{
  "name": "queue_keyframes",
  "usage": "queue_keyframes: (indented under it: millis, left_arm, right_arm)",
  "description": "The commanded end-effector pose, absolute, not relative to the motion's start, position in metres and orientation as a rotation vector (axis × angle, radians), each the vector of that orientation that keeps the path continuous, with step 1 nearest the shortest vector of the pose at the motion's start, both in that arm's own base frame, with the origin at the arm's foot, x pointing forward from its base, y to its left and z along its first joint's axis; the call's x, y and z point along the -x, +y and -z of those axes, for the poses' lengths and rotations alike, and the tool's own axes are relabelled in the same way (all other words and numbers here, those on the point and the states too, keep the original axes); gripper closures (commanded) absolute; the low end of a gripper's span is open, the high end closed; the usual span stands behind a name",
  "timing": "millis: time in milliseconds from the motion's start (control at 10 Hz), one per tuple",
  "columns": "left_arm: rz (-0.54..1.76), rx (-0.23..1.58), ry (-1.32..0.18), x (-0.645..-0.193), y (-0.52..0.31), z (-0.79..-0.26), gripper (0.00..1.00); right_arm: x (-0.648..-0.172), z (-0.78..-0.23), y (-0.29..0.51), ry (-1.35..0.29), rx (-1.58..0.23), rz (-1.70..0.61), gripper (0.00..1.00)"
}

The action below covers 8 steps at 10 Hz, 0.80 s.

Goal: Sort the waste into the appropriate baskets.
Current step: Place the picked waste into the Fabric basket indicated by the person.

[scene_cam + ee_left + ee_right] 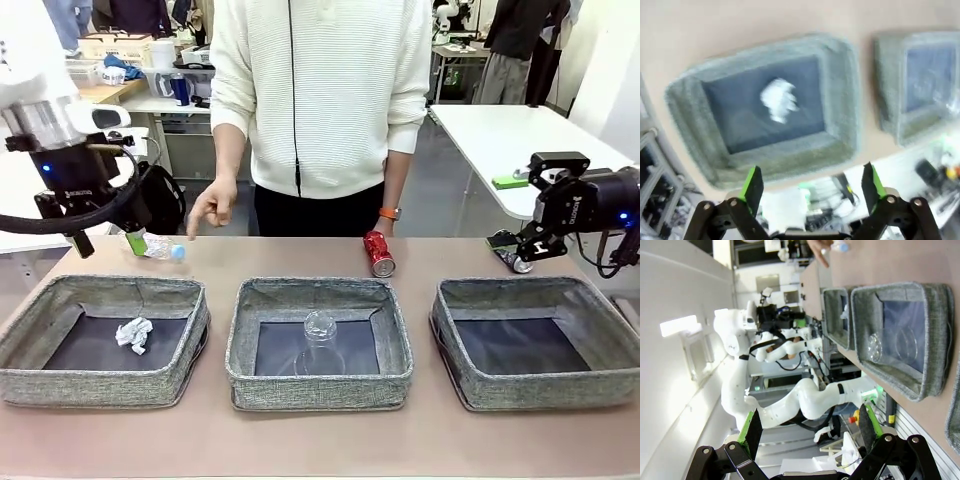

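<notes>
Three grey woven baskets stand in a row on the table: left [110, 385], middle [320, 378], right [540, 385]. A crumpled white paper ball [134, 333] [779, 100] lies in the left basket [840, 100]. The clear plastic cup [320, 335] [875, 345] lies in the middle basket [935, 370]. Behind the baskets, a red can [379, 253] and a clear bottle [155, 246] [840, 246] with a blue cap lie on the table. My left gripper [80, 240] [811, 185] hangs open high above the left basket. My right gripper [520, 250] [809, 430] is open, high above the right basket.
A person in a white sweater stands at the far side, one hand [210, 205] hanging just above the bottle. A white table [520, 140] stands behind my right arm. Bare tabletop runs along the near edge in front of the baskets.
</notes>
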State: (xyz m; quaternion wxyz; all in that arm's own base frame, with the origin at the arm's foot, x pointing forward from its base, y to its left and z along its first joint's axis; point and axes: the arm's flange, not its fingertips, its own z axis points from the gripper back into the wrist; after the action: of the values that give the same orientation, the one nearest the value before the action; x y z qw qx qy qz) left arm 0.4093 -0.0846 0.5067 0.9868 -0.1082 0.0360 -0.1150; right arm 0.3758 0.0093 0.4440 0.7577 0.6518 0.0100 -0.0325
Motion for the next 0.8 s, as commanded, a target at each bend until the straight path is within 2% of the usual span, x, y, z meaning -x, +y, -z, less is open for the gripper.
queue_keyframes:
  millis: [0, 100, 200, 400, 500, 700]
  left_arm:
    - [0.369, 0.534, 0.250, -0.412, -0.063, -0.536, 0.00]
    - [0.559, 0.787, 0.360, -0.414, -0.046, -0.545, 0.00]
    - [0.592, 0.982, 0.391, -0.421, -0.031, -0.545, 0.00]
    - [0.524, 1.225, 0.316, -0.434, 0.003, -0.545, 0.00]
    - [0.317, 1.335, 0.240, -0.438, 0.018, -0.549, 0.00]
    - [-0.137, 1.401, 0.000, -0.434, 0.046, -0.551, 0.00]
  right_arm:
    - [-0.376, -0.447, 0.010, 0.021, -1.429, 0.063, 0.00]
    - [-0.376, -0.447, 0.010, 0.021, -1.429, 0.063, 0.00]
    - [-0.376, -0.447, 0.010, 0.021, -1.429, 0.063, 0.00]
    - [-0.376, -0.447, 0.010, 0.021, -1.429, 0.063, 0.00]
    - [-0.376, -0.447, 0.010, 0.021, -1.429, 0.063, 0.00]
    - [-0.376, -0.447, 0.010, 0.021, -1.429, 0.063, 0.00]
